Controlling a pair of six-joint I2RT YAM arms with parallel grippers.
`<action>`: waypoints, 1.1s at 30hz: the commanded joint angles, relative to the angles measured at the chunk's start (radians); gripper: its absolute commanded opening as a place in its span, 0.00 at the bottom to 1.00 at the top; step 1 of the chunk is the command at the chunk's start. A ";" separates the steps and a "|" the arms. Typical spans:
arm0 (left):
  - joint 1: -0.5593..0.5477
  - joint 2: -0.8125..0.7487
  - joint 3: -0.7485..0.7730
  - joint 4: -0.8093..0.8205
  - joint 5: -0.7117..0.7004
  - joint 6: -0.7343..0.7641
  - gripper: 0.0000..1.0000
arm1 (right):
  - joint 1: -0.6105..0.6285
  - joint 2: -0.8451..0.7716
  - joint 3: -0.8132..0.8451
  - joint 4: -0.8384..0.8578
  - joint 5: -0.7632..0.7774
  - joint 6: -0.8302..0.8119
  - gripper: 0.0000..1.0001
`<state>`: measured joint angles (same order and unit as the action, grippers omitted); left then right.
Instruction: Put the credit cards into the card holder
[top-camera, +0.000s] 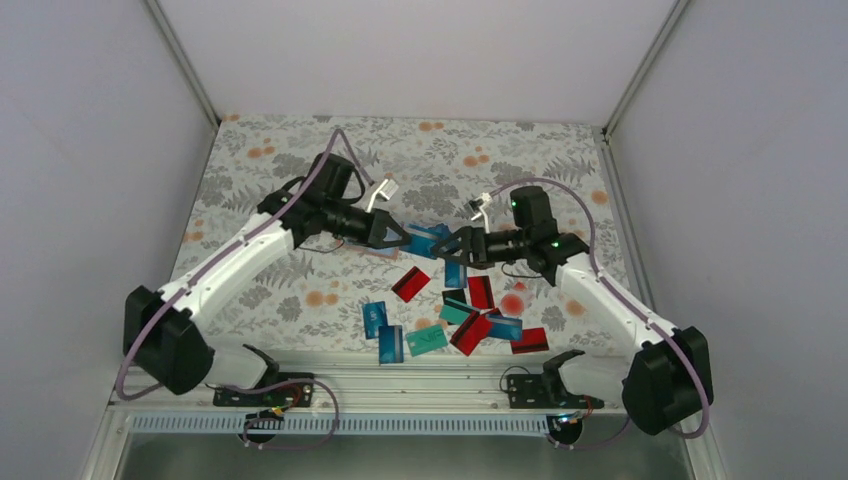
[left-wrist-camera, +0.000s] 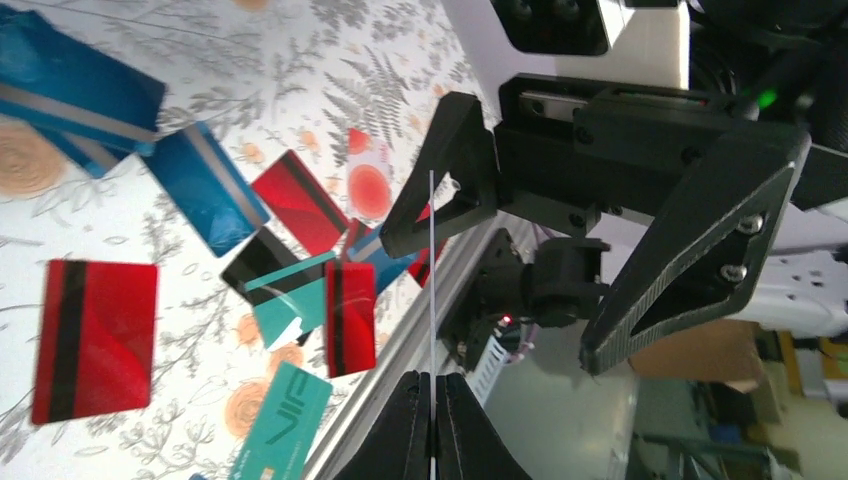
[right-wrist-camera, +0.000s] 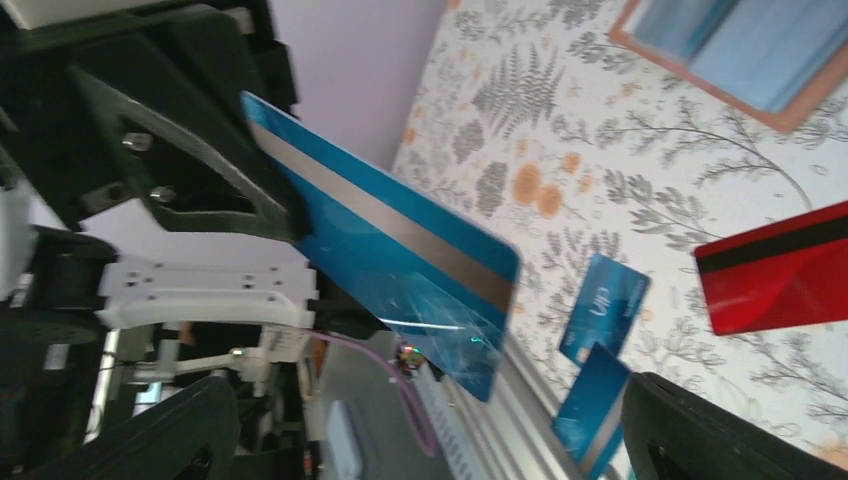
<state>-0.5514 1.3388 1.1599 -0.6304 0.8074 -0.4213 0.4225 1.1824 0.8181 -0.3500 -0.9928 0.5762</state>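
Centrally above the floral-patterned surface (top-camera: 270, 170), the left claw (left-wrist-camera: 432, 380) is clenched on one short end of a glossy blue plastic card with a silver stripe (right-wrist-camera: 400, 260). It holds the card tilted and clear of the surface, with the free end toward the right claw (top-camera: 452, 246). The right claw is released and grasps nothing; its fingers spread wide to either side of the card's free end. A grip by one end probably leaves the opposite edge bare for sliding into a slot.

The flat tan-brown leather-like card holder (right-wrist-camera: 700, 80) lies on the surface to the left of the raised card, not touching it. Blue shows inside its tan border, possibly cards already lodged, though this cannot be confirmed. The remaining thin blue, teal and red cards (top-camera: 460, 315) lie scattered, some overlapping, between the claws and the ribbed metal rail (top-camera: 400, 372) at the near edge.

Room for moving: open patterned ground shows toward the far wall, and the grey side walls (top-camera: 90, 150) stand well away from both arms. The loose cluster below is judged the nearest obstacle, so a descent toward the holder should keep to its far side.
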 joint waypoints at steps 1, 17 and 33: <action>0.010 0.080 0.104 -0.063 0.180 0.120 0.02 | -0.063 0.009 0.031 0.081 -0.180 0.026 0.94; 0.010 0.222 0.181 -0.034 0.343 0.151 0.02 | -0.176 0.128 0.159 -0.074 -0.394 -0.126 0.50; 0.010 0.324 0.232 -0.053 0.389 0.204 0.02 | -0.125 0.174 0.170 -0.142 -0.376 -0.194 0.31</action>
<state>-0.5461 1.6413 1.3567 -0.6811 1.1660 -0.2611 0.2779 1.3540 0.9794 -0.4637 -1.3571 0.4129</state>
